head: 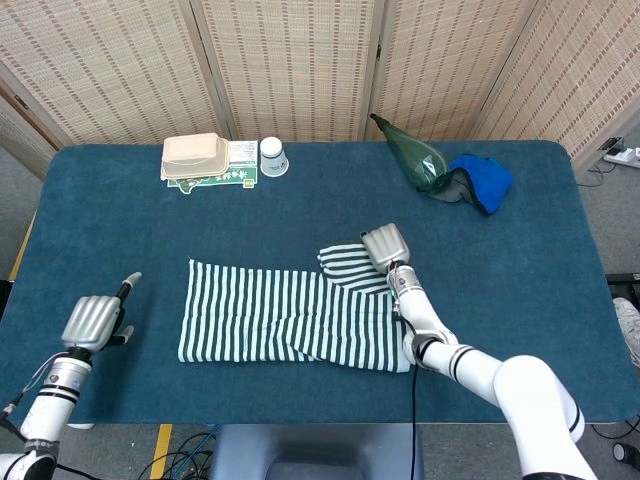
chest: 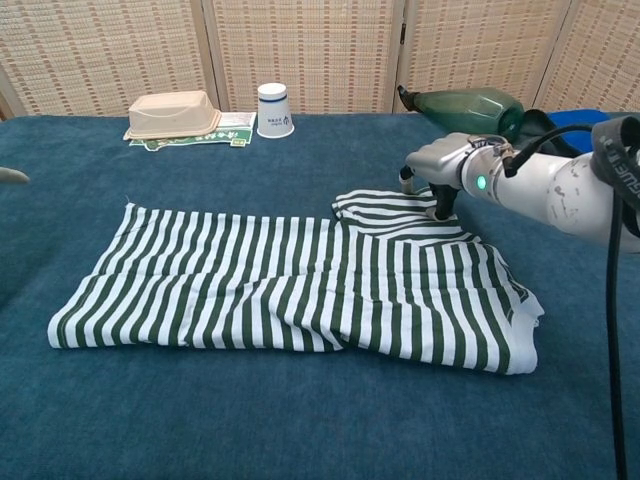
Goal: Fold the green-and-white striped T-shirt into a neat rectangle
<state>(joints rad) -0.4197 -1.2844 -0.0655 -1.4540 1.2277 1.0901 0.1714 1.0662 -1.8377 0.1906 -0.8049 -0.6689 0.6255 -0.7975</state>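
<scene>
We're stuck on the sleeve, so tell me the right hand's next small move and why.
Probably pinch the sleeve and draw it inward over the shirt body. The right hand sits at the sleeve's edge, fingers touching the cloth; a grasp isn't clear. The sleeve juts past the rectangle.

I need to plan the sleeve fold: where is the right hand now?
The right hand is at the sleeve on the T-shirt's far right corner, fingers down on the fabric.
</scene>
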